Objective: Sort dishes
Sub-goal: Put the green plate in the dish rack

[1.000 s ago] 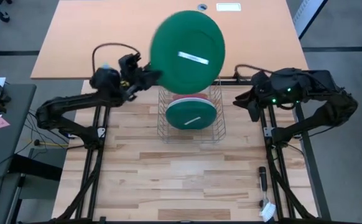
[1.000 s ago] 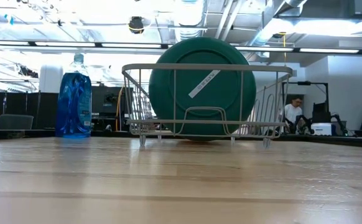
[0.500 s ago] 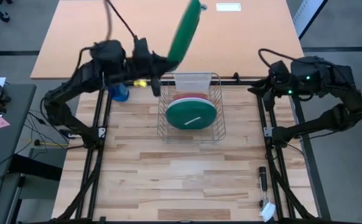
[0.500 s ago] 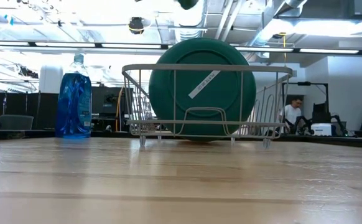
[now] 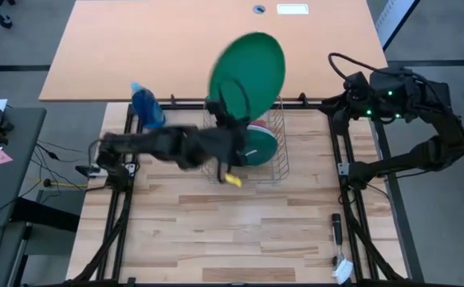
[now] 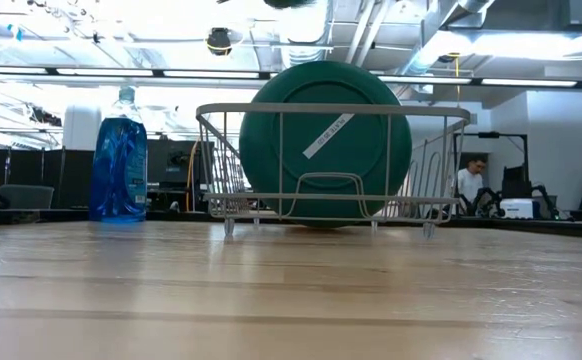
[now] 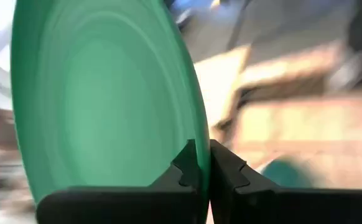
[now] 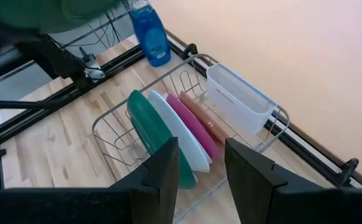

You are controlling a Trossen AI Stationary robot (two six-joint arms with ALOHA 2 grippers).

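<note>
One green plate hangs in the air above the far end of the wire rack, pinched at its rim by the left gripper, whose fingers are pressed onto the edge from both sides; four more plates stand on edge in the rack's slots, a second green plate at the near end, then a white plate, a pink plate and an orange plate, with a clear plastic tub hooked on the rack's far side.

The held plate looks stiff, smooth and probably slippery, light enough for a rim grip yet prone to swing and crack if dropped; the thin edge is the only sensible hold, and it should go down upright into a free slot.

The right gripper waits off the worktop's right edge near the far corner, its fingers spread and empty, looking down on the rack.

The rack sits at the middle of the far edge of the pale wooden worktop; a blue dish-soap bottle stands near the far left corner; beyond it lies an orange table; in the low view a person sits in the room behind.
</note>
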